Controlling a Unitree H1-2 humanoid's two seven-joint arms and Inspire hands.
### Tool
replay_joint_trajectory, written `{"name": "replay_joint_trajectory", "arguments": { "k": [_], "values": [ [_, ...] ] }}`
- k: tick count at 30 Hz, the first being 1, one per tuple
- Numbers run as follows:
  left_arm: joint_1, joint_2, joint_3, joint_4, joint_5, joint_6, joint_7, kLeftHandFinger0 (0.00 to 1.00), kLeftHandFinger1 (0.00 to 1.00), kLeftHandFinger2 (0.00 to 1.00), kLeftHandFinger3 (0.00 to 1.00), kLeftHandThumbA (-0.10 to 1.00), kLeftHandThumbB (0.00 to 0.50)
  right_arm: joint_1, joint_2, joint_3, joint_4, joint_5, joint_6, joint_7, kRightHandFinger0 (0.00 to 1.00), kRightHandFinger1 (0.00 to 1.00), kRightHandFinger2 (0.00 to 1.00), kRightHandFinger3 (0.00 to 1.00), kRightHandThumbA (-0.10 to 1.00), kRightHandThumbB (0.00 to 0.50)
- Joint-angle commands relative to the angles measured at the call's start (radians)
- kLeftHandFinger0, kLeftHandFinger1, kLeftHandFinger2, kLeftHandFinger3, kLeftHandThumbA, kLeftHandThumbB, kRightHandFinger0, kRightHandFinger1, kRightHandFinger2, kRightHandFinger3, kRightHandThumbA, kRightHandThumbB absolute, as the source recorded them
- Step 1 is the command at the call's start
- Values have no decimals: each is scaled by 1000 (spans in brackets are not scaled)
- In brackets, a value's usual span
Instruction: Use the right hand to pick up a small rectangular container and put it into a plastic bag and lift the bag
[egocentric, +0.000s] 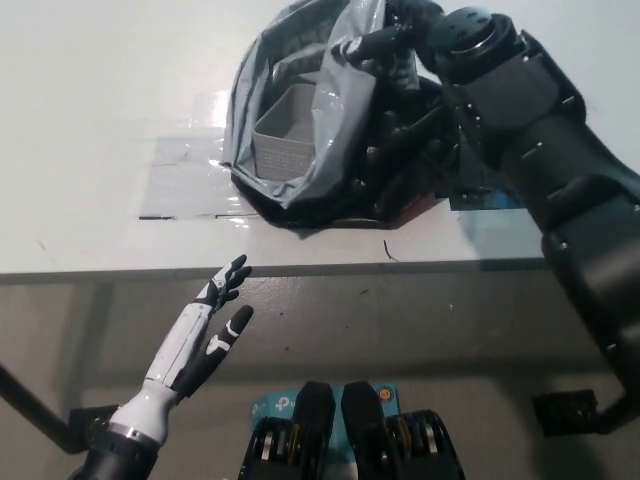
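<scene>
**One container in one bag, right hand at the rim**

One bag (300, 170), one container (283, 130), two hands. The bag is dark, glossy plastic with a grey inside; it rests on the white bench (90, 120), slumped, its mouth gaping. The container is small, rectangular and light grey, with ribbed walls and an open top. It sits inside the bag, just left of and below the right hand's fingers (362, 46), against the bag's left wall.

The right hand (385, 45) is black and reaches over the bag's upper rim. Its fingers are spread there, letting go of the bag's edge.

The left hand (212, 320) is white and rests below the bench's front edge, well apart from the bag. Its fingers are spread and hold nothing.
</scene>
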Motion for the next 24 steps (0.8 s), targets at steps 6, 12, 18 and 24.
{"name": "replay_joint_trajectory", "arguments": {
  "k": [6,12,18,24],
  "values": [
    [-27,12,4,-19,-1,-14,-9,999,1000,1000,1000,962,179,-176,-62,304,-65,-334,40,162,1000,1000,1000,1000,1000,497],
    [-29,15,2,-11,6,-27,-7,990,1000,1000,1000,993,188,-244,-48,580,-76,-547,145,236,1000,1000,1000,1000,1000,500],
    [-27,13,1,-12,4,-19,-8,1000,1000,1000,1000,996,202,-211,-100,504,-223,-487,190,196,1000,1000,1000,1000,1000,500],
    [-25,11,3,-11,-2,-24,-8,1000,1000,1000,1000,980,198,-178,-140,357,-358,-491,190,157,1000,1000,1000,1000,1000,500]
  ]
}}
